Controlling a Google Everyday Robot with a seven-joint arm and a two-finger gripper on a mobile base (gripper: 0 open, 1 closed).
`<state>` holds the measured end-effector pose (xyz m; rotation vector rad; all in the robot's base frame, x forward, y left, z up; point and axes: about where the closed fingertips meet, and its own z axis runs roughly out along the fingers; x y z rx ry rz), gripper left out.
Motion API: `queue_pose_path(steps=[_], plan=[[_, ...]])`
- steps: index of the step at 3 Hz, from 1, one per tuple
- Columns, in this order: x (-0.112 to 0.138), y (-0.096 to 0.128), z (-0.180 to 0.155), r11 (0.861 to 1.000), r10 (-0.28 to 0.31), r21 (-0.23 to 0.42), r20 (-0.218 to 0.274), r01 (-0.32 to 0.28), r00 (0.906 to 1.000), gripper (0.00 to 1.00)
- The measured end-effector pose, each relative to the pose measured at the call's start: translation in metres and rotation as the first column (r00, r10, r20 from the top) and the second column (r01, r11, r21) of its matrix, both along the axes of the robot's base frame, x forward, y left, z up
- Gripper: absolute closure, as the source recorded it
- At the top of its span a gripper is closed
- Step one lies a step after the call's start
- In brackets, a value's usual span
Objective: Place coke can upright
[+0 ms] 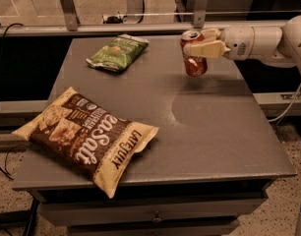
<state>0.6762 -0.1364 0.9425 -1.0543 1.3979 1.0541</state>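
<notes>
The coke can is a small red can with a silver top. It stands nearly upright at the far right part of the grey table; whether its base touches the tabletop I cannot tell. My gripper comes in from the right on a white arm. Its cream fingers are shut on the can's upper part.
A large brown chip bag lies at the front left of the table, overhanging the front edge. A green snack bag lies at the back, left of the can. A metal rail runs behind the table.
</notes>
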Motion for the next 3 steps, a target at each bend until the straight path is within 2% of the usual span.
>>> queue_pose_path(steps=[1, 2, 3], plan=[[-0.006, -0.009, -0.005, 0.996, 0.024, 0.084, 0.006, -0.024, 0.9997, 0.84], [-0.012, -0.015, -0.013, 0.991, 0.05, 0.128, 0.008, -0.051, 0.9987, 0.6], [-0.018, -0.02, -0.021, 0.987, 0.064, 0.144, 0.004, -0.064, 0.9979, 0.36]])
